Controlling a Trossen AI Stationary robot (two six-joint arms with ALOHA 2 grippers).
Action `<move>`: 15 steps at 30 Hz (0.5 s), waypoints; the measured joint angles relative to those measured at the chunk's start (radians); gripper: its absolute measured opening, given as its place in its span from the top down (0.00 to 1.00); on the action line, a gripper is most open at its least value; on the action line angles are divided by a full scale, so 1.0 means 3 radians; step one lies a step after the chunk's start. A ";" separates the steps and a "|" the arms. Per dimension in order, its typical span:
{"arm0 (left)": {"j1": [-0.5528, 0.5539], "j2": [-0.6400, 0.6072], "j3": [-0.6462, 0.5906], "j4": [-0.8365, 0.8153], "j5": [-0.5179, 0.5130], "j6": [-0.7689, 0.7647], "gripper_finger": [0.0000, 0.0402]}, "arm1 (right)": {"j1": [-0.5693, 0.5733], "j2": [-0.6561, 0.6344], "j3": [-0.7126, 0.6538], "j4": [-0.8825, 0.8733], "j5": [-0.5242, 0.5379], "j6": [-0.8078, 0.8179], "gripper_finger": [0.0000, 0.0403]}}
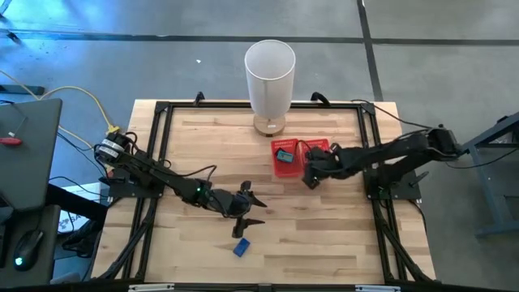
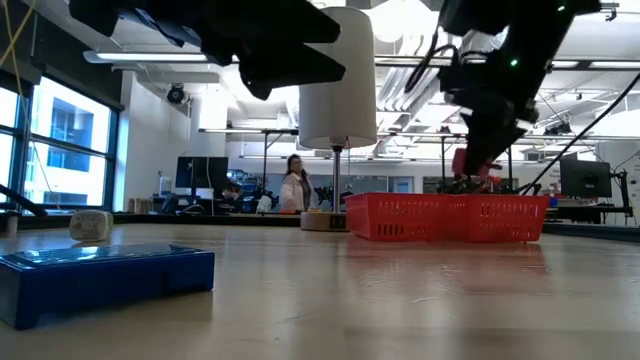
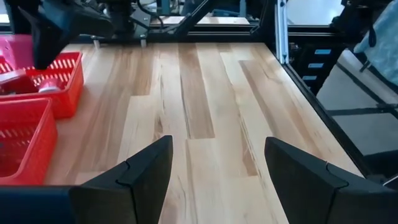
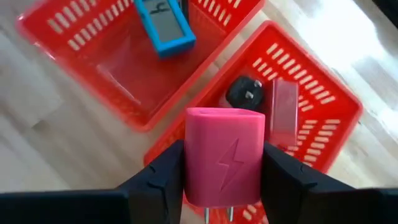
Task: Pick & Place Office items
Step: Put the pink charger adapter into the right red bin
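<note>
My right gripper (image 4: 224,168) is shut on a pink charger block (image 4: 224,152) with a lightning mark, over the red two-compartment mesh tray (image 1: 285,168). In one compartment lies a teal item with a grey face (image 4: 163,25). The other holds a black plug piece (image 4: 245,93) and a dark red piece (image 4: 284,112). In the high view my right gripper (image 1: 310,177) stands at the tray's near right corner. A blue flat item (image 1: 242,247) lies flat on the table near the front edge. My left gripper (image 1: 253,209) hovers open above it, nothing between its fingers (image 3: 149,174). My right gripper pinches the pink charger's two narrow sides (image 4: 191,168) between its two fingers. The fingers come slanting down from the table's right side. The block is lifted clear above the tray, its lightning face toward the wrist camera and its metal prongs (image 4: 208,214) pointing back toward the wrist.
A tall white cylinder (image 1: 270,77) stands on its base at the far middle of the table, just behind the tray. Black frame rails (image 1: 162,146) run along the table's edges. Bare wood lies between the tray and the blue item.
</note>
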 joint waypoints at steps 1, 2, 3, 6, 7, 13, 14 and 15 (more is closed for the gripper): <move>-0.0001 0.0000 0.0000 -0.0003 0.0000 -0.0001 0.39 | -0.0057 0.0038 0.0000 0.0042 -0.0047 -0.0051 0.63; -0.0001 0.0000 0.0000 -0.0004 0.0000 -0.0001 0.39 | -0.0112 0.0082 0.0000 0.0093 -0.0086 -0.0101 0.63; -0.0001 0.0000 0.0000 -0.0005 0.0000 -0.0001 0.39 | -0.0167 0.0129 0.0001 0.0128 -0.0135 -0.0116 0.63; -0.0001 0.0000 0.0000 -0.0008 0.0000 0.0000 0.39 | -0.0322 0.0288 0.0001 0.0137 -0.0338 -0.0122 0.63; -0.0001 0.0000 0.0000 -0.0009 0.0000 0.0000 0.39 | -0.0354 0.0350 0.0001 0.0133 -0.0376 -0.0123 0.63; -0.0001 0.0000 0.0000 -0.0095 0.0000 0.0000 0.39 | -0.0472 0.0642 0.0010 0.0181 -0.0570 -0.0223 0.63; -0.0001 0.0000 0.0000 -0.0119 0.0000 0.0000 0.39 | -0.0486 0.0671 0.0014 0.0194 -0.0594 -0.0227 0.63; -0.0001 0.0000 0.0000 -0.0135 0.0000 0.0000 0.39 | -0.0493 0.0693 0.0017 0.0193 -0.0615 -0.0231 0.62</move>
